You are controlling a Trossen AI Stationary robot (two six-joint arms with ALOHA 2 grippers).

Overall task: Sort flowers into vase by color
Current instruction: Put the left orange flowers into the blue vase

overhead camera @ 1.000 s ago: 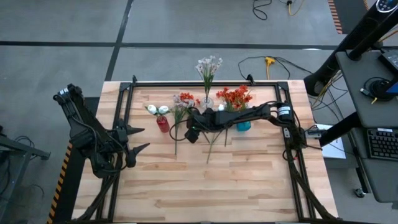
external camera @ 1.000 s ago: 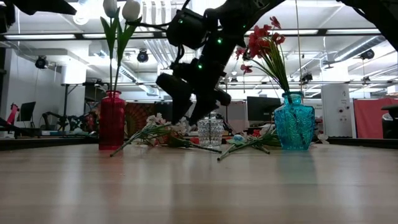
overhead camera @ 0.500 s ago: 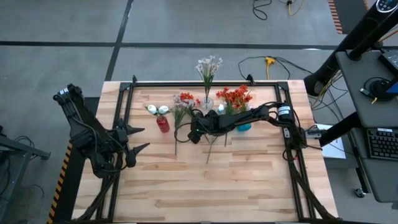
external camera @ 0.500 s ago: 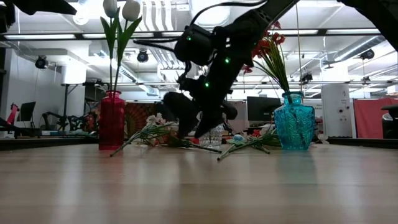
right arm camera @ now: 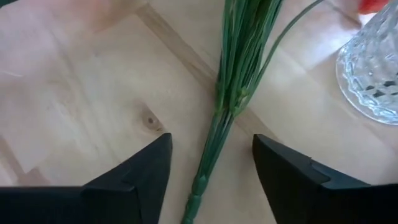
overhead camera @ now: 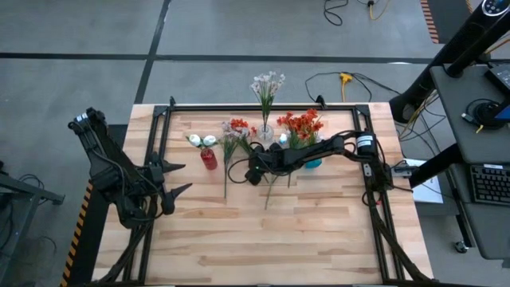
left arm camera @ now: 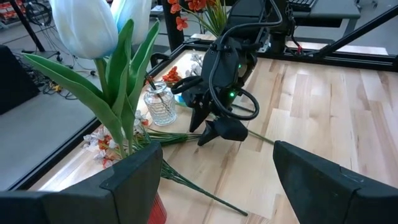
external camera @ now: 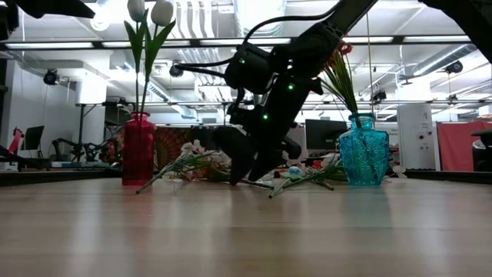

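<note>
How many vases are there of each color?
Red vase: 1
Clear glass vase: 1
Blue vase: 1
Total: 3 vases

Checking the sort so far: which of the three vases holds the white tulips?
The red vase, leftmost on the table; the clear glass vase holds a pale spray, the blue vase orange-red blooms.
</note>
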